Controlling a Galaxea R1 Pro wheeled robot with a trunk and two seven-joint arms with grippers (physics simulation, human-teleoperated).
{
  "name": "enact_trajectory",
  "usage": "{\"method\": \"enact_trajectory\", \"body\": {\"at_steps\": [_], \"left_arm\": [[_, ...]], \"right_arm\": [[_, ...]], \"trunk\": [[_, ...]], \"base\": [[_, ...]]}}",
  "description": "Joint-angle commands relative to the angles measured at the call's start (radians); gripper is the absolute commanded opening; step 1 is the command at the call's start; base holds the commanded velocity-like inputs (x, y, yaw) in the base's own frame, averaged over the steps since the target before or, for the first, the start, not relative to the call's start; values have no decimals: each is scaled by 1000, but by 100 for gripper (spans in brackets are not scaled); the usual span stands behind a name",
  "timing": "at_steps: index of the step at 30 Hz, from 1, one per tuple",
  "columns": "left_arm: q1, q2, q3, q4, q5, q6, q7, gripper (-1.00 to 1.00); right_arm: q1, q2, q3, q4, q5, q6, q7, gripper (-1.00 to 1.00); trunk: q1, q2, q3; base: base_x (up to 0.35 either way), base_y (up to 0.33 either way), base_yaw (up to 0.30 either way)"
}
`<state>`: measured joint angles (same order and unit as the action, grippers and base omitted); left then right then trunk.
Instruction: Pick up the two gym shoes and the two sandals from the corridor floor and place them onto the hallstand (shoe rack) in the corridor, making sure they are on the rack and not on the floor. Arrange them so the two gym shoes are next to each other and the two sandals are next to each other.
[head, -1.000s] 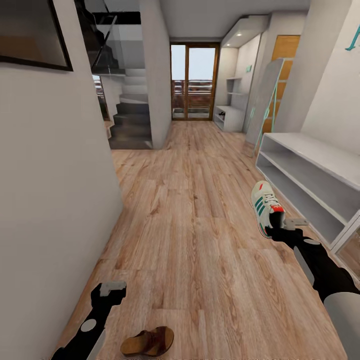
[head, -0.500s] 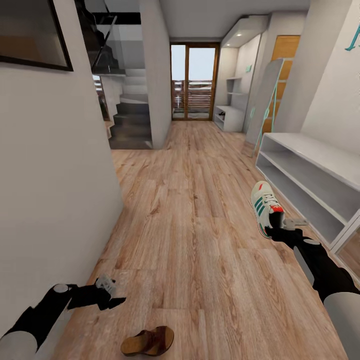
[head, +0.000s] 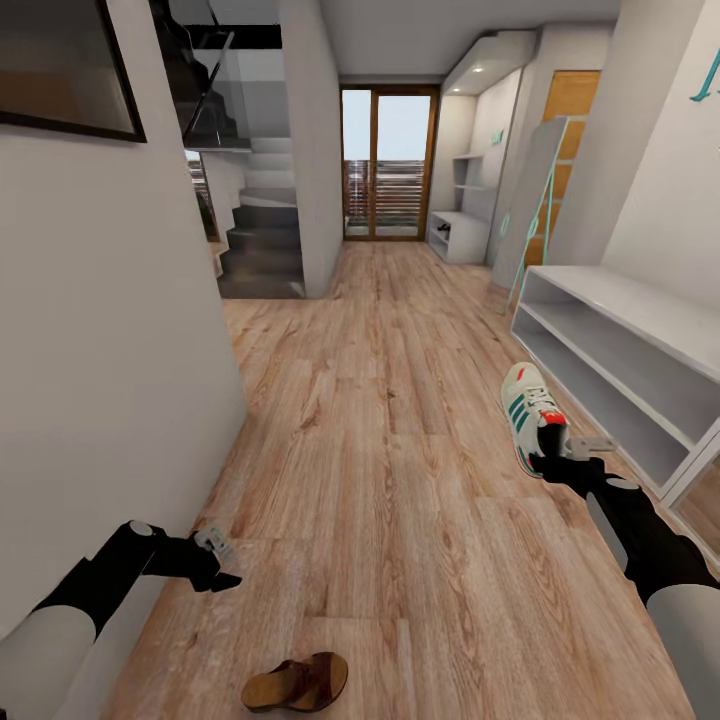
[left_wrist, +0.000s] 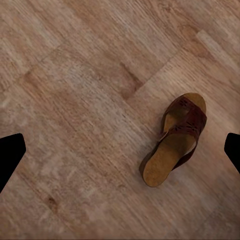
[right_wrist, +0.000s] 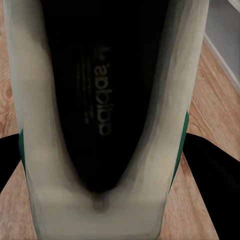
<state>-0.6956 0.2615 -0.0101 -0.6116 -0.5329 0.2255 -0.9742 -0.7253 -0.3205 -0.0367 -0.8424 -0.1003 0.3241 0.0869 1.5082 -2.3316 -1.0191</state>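
— Left hand (head: 215, 565), item one: what has changed, and what is its state?

— Your left arm has swung out toward the wall side and folded at the elbow, so the hand now points across and down at the corridor floor (head: 380, 480). In its wrist view the two finger tips stand wide apart, nothing between them: released. The sandal (left_wrist: 176, 140) lies on the planks between those tips, strap end away from the camera. In the head view the same sandal (head: 296, 683) sits on the floor near your base, apart from the hand.

— Right hand (head: 562, 452), item two?

— Unchanged over the last second. It is clenched on the gym shoe (head: 530, 415), at the heel; its wrist view looks straight down into the shoe's dark insole (right_wrist: 102, 95), fingers flanking the sides. The shoe hangs just in front of the hallstand (head: 640, 330), whose shelves carry nothing that I can see.

— Reading for the task?

— You appear to be lining the left hand up for the sandal while the shoe waits. Nothing is on the rack yet. Second shoe and second sandal: not listed.
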Motion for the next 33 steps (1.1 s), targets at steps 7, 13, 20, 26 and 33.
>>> {"method": "enact_trajectory", "body": {"at_steps": [7, 13, 20, 26, 33], "left_arm": [[0, 2, 3, -2, 5, 14, -4, 100], [0, 1, 3, -2, 1, 14, -2, 100], [4, 2, 4, -2, -1, 14, -2, 100], [5, 1, 7, -4, 0, 15, 0, 100], [28, 11, 12, 6, 6, -2, 8, 100]], "right_arm": [[0, 0, -2, -1, -9, 6, 2, -100], [0, 1, -2, -2, -9, 6, 2, -100], [0, 1, -2, -3, -9, 6, 2, -100], [0, 0, -3, -3, -9, 6, 2, -100], [0, 0, -3, -3, -9, 6, 2, -100]], "trunk": [[0, 0, -1], [0, 0, -1], [0, 0, -1], [0, 0, -1], [23, -42, -21]], "base": [[128, 0, 0], [294, 0, 0], [111, 0, 0], [10, 0, 0], [1, 0, 0]]}}
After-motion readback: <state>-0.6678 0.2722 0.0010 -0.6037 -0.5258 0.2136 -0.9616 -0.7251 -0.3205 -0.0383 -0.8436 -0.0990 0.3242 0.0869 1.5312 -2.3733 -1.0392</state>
